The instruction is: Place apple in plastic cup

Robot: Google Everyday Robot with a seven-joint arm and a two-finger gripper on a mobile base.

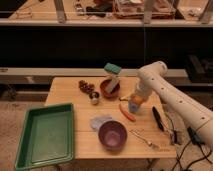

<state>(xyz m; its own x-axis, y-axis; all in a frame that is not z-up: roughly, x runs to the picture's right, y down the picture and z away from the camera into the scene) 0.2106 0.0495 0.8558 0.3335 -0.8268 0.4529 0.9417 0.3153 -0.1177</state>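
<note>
The gripper [136, 98] was seen low over the plastic cup [134, 106], near the right middle of the wooden table [65, 92]. Whether its jaws were holding anything or parted could not be told; they were hidden against the fruit and the cup. The apple [137, 98], small, round and yellow-orange, was found right at the gripper, at the mouth of the light-blue cup; whether it was already resting inside could not be made out.

The white arm [167, 92] was bent down from the 4 o'clock side, its elbow raised above the cup and its long forearm running off toward the lower right.

An orange-red carrot [127, 112] was laid just at 8 o'clock from the cup, nearly touching it. A reddish-brown bowl [109, 88] was set at 10 o'clock, with a teal-topped object [112, 70] standing in it. A small dark cluster [86, 86] and a round metallic item [94, 98] were placed further toward 9 o'clock. A purple bowl [112, 135] was set at 7 o'clock, beside a grey cloth [99, 121]. A green tray [46, 134] was kept at the far left. A fork [143, 139] and a dark utensil [157, 117] were left at 5 and 4 o'clock.
</note>
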